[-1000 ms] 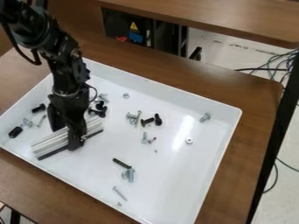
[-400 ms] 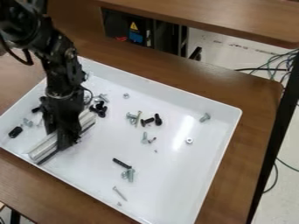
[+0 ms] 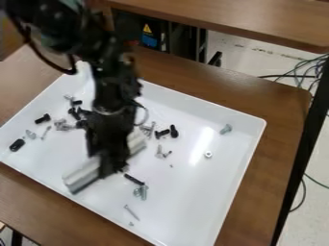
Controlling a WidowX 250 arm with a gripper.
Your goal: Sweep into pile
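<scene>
Across the left-centre of the white tray, the gripper (image 3: 110, 169) hangs low, shut on a long pale bar (image 3: 83, 176). The bar lies at a slant, one end to the lower left and the other to the upper right of the gripper. Black and silver screws (image 3: 76, 113) lie left of the arm. More hardware sits to its right: a black bolt (image 3: 173, 131), silver screws (image 3: 147, 129) and a small screw (image 3: 158, 151). A black screw (image 3: 133, 179) lies just right of the gripper, above silver pieces (image 3: 143, 192). The arm hides part of the tray.
The tray's raised rim (image 3: 212, 104) surrounds the work. Near its right side lie a bolt (image 3: 225, 129) and a nut (image 3: 208, 154); a long screw (image 3: 131, 212) is near the front. At the left are a black cylinder (image 3: 17, 144) and a black screw (image 3: 42, 118).
After shifting slightly left, the gripper has moved right with the bar. Screws left of the arm have come into sight, while dark ones near the middle are now behind it.
</scene>
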